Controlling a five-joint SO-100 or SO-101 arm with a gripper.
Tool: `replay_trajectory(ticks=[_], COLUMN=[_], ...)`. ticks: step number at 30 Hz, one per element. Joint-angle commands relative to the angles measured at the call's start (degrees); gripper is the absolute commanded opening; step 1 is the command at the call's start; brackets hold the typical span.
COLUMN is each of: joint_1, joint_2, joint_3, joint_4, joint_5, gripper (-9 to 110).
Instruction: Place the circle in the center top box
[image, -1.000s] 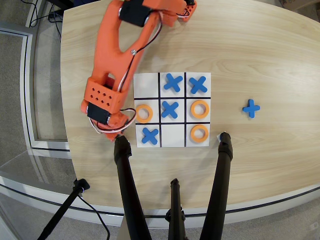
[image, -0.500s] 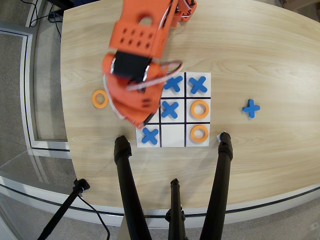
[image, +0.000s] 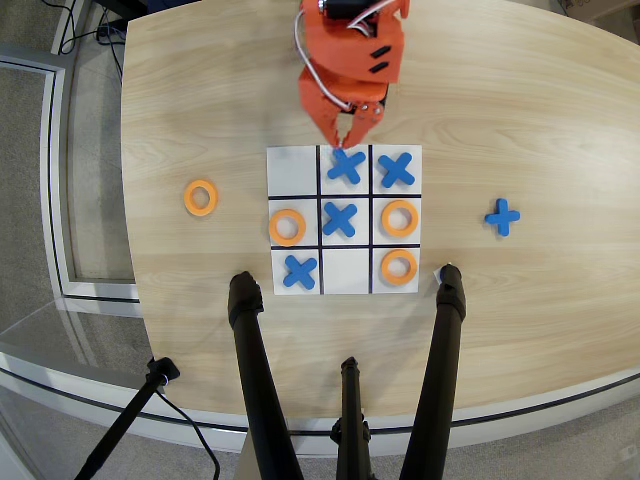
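In the overhead view, the orange plastic gripper (image: 347, 143) hung over the far edge of the white 3x3 board (image: 294, 168), its fingers closed, gripping nothing. A flat orange ring (image: 200, 197) lay on the pale wood-grain table (image: 520, 110), left of the board. The bottom-middle white cell (image: 346, 271) stood bare.
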Motion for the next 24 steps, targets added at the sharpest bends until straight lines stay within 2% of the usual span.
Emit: replay_trajectory(ticks=[1, 10, 14, 19, 24], joint_1=[-1.67, -3.6, -4.83, -6.33, -6.77], joint_2=[6.06, 10.02, 6.33, -13.1, -35.07], joint_3=[3.96, 6.59, 5.8, -3.16, -17.67], joint_4=[0.44, -0.97, -6.77, -21.88, -29.0], joint_5=[-1.76, -3.16, -2.9, -0.44, 1.05], gripper=[0, 0, 0, 0, 0])
